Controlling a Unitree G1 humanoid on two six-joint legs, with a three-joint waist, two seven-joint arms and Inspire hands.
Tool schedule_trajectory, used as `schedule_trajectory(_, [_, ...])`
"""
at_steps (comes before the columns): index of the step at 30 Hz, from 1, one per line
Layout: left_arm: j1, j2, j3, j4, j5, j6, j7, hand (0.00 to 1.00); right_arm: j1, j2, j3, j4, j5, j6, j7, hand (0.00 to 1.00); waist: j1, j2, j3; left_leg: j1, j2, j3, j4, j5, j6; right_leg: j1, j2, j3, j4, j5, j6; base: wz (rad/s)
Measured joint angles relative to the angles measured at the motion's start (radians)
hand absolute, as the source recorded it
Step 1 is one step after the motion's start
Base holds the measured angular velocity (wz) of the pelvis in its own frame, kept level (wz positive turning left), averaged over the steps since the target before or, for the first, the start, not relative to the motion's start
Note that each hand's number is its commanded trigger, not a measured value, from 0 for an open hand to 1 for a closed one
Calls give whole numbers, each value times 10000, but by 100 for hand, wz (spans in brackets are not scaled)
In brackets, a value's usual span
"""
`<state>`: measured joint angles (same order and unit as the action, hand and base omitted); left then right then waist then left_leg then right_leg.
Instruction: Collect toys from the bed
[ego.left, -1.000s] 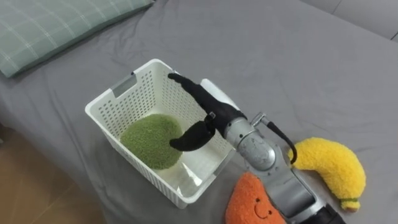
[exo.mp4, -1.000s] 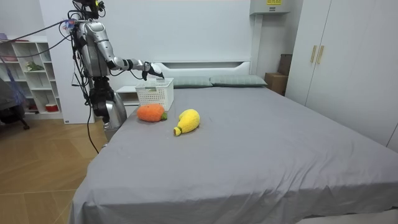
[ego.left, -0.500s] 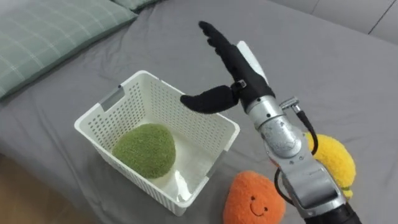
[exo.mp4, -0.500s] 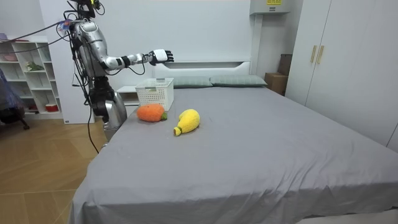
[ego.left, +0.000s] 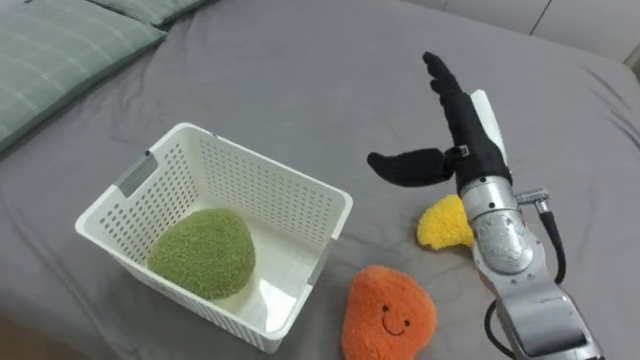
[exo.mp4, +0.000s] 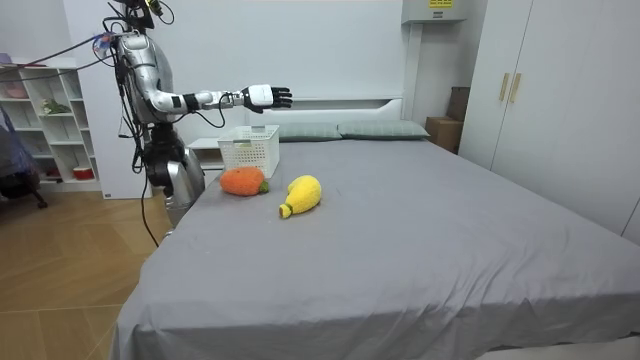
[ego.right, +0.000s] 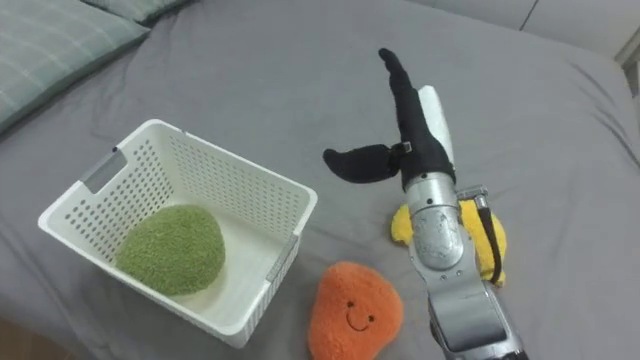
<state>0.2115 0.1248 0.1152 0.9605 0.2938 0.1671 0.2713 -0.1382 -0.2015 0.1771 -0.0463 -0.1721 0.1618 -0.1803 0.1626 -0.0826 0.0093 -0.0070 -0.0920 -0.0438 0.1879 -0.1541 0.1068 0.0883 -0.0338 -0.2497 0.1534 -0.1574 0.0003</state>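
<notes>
A white slotted basket (ego.left: 300, 195) (ego.right: 262, 191) (exo.mp4: 250, 152) stands on the grey bed with a green plush toy (ego.left: 203, 253) (ego.right: 172, 249) lying inside it. An orange plush with a smiling face (ego.left: 388, 313) (ego.right: 352, 310) (exo.mp4: 241, 181) lies just right of the basket. A yellow plush (ego.left: 445, 223) (ego.right: 400, 225) (exo.mp4: 302, 193) lies further right, partly behind my right forearm. My right hand (ego.left: 455, 135) (ego.right: 405, 125) (exo.mp4: 266, 96) is held out in the air above the yellow plush, open, fingers straight, holding nothing.
Green checked pillows (ego.left: 50, 55) (ego.right: 45, 40) lie at the head of the bed, left of the basket. In the room view I stand at the bed's side near a white shelf (exo.mp4: 45, 120); a wardrobe (exo.mp4: 540, 90) stands beyond the bed.
My right hand has risen out of the basket and swung right, from over the green plush to above the yellow plush. The head camera has followed to the right.
</notes>
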Motion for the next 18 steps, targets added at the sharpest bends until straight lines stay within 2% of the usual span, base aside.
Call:
schedule_trajectory(5, [321, 3, 12, 3, 46, -41, 1, 0, 100, -31, -485, 24, 146, -56, -171, 0, -181, 4, 3, 1, -5, -10, 9, -28, 44, 3, -2, 6, -2, 24, 41, 0])
schedule_trajectory(7, [551, 2, 7, -4, 59, -39, 1, 0, 230, -323, -634, 435, 145, -240, -296, 0, -252, -6, -8, 15, -17, -6, 13, -41, 66, 18, -26, -26, -4, 34, 58, 0])
schedule_trajectory(12, [780, 8, 11, 11, 52, 27, 14, 0, 263, -364, -1162, 1349, 141, -179, -495, 0, -343, -14, -14, 4, -30, 7, 16, -51, 85, 2, -39, 2, -1, 38, 77, 0])
schedule_trajectory(14, [789, 2, 94, 27, 51, 37, 14, 0, 262, -371, -1265, 1543, 131, -180, -535, 0, -354, -57, -42, -5, -26, 7, 16, -51, 85, -7, -40, -10, -1, 37, 79, 0])
schedule_trajectory(16, [785, 9, 315, 24, 46, 53, 18, 0, 231, -425, -1292, 1893, 156, -182, -635, 0, -353, -159, -111, -6, -17, -4, 17, -51, 82, -7, -80, -56, -3, 37, 79, 0])
schedule_trajectory(18, [774, 21, 404, 11, 60, 62, 30, 0, 119, -602, -1298, 2555, 267, -181, -716, 0, -259, -252, -135, -17, -24, -11, 35, -51, 83, 20, -87, -118, -4, 37, 79, 4])
